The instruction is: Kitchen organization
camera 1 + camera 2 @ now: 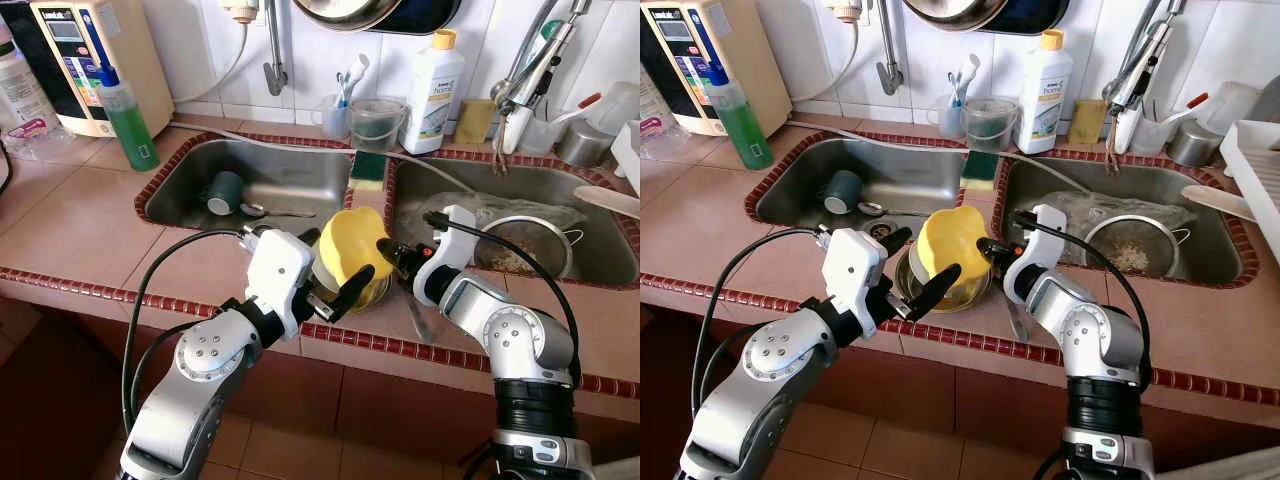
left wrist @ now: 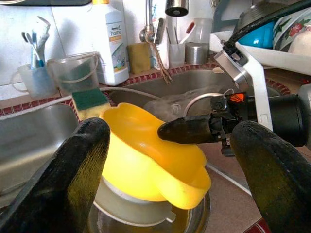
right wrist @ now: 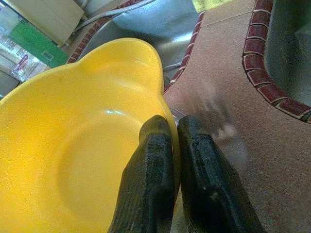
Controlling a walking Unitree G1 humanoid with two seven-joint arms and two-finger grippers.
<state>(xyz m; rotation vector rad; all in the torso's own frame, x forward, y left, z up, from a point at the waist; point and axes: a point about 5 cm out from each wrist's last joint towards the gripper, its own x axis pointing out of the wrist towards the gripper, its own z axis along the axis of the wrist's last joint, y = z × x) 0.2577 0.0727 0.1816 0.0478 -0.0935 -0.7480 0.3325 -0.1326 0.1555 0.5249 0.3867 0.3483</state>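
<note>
right gripper [image 3: 172, 145]: pinched on rim of yellow bowl [image 1: 350, 250], centre frame, tilted over metal bowl [image 1: 945, 290] on counter | left gripper [image 1: 335, 270]: fingers apart, flanking yellow bowl

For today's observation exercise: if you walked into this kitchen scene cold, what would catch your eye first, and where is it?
The bright yellow bowl stands out at once, tilted on edge over a metal bowl on the tiled counter between the two sinks. The right gripper pinches its rim with jaws closed, while the left gripper sits beside it with jaws spread wide. Behind, a green sponge lies on the divider and a dark green mug rests in the left sink.
</note>
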